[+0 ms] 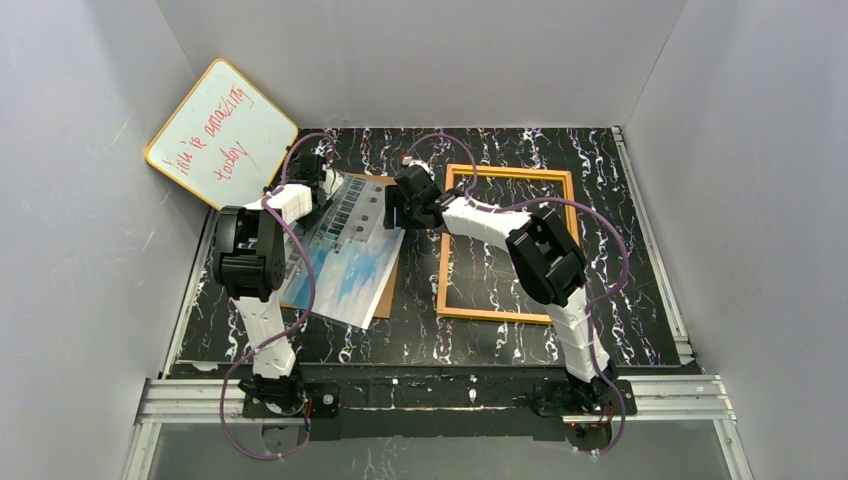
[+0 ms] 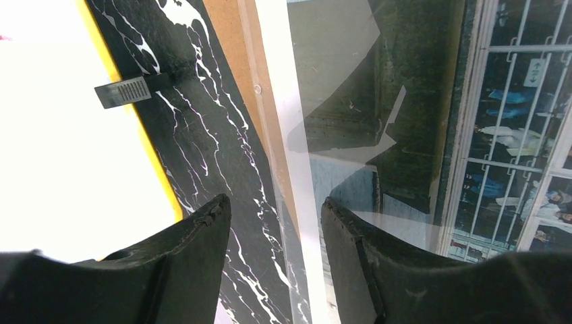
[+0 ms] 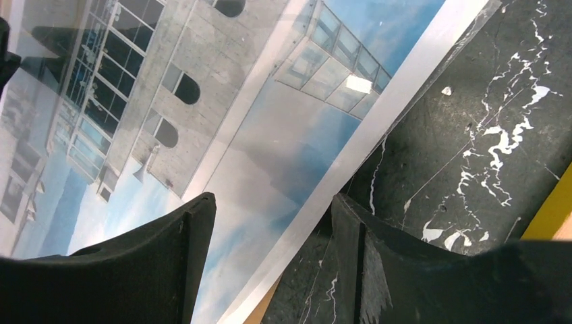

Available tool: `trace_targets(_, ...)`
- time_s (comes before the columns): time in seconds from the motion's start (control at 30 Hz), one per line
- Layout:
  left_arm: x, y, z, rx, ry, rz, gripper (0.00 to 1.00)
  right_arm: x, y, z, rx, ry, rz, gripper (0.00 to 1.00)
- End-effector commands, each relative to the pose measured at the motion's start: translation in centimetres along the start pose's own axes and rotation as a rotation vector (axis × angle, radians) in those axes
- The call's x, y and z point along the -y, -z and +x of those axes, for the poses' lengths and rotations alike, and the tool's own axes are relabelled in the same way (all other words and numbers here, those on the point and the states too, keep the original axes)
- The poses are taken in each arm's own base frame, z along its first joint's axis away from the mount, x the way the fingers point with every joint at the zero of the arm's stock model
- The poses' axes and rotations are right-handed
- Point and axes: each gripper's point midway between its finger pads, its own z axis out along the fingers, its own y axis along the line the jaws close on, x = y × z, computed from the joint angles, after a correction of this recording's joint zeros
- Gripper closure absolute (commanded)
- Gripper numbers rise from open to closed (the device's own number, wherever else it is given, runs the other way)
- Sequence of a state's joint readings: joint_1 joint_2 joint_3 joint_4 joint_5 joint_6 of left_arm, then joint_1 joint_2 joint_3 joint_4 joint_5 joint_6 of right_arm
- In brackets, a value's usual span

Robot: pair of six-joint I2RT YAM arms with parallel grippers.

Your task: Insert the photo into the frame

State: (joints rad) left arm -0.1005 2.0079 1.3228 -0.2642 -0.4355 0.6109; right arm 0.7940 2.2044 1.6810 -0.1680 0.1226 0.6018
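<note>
Whiteboard [image 1: 222,132]: propped at the far left corner, red handwriting on it. It is not part of the job.
Left end effector [image 2: 275,201]: we see it released, fingers parted and straddling the far left edge of the print, with nothing clamped.
Backing board [image 2: 229,40]: plain brown, lying flat on the tabletop [image 1: 620,260] under the print.
Photo [image 1: 345,265]: left of centre, face up on the backing board and skewed across it, building toward the far end and sky toward the near end. Its surface is glossy, and we cannot tell whether a clear pane lies over it.
Right end effector [image 3: 273,196]: released, fingers spread over the print's white right border, one above the picture and one above bare tabletop.
Frame [image 1: 441,285]: right of centre, flat, orange-brown side up, just beside the print and apart from it. The marbled tabletop shows through its opening.
Step in hand: we judge this to be the pickup, with both arms set at opposite edges of the print.
Next move: close on both edges together, lift level, carry right, and square the print with the frame's opening before lowering it.
</note>
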Motion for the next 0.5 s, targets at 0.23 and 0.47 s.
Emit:
trace_targets(0.23, 10.7, -0.9, 7.5, -0.212, -0.097, 0.391, 0.50, -10.2, 7.5, -6.4, 0.142, -0.052, -0.361, 0.26)
trace_targets(0.47, 10.7, -0.7, 7.4, -0.203, -0.092, 0.398, 0.51, -10.1, 8.3, -7.1, 0.135, -0.155, -0.444, 0.25)
